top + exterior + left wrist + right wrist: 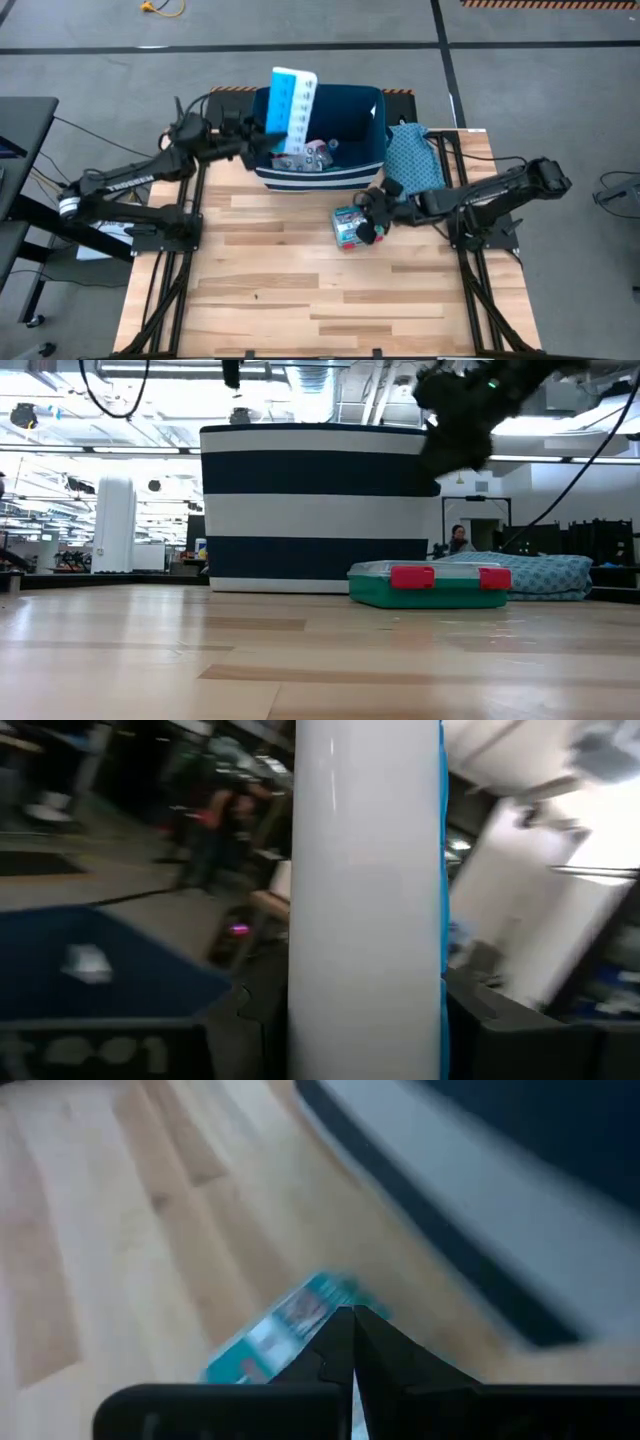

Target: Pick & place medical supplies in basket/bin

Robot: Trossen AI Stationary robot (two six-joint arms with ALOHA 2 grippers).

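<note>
Wooden slat table, left hand gripping pill organiser, right hand closed.

Pill organiser upright over bin

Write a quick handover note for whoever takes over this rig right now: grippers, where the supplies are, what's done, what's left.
Left gripper: part open, gripping the light blue pill organiser, held over the large dark navy striped bin; not released yet.
Right gripper: fingers closed together, holding nothing, at the teal-and-red box lying on the wooden table in front of the bin.
Done: several small items already lie in the bin.
Left: drop the organiser, then pick and bin the box.
</note>
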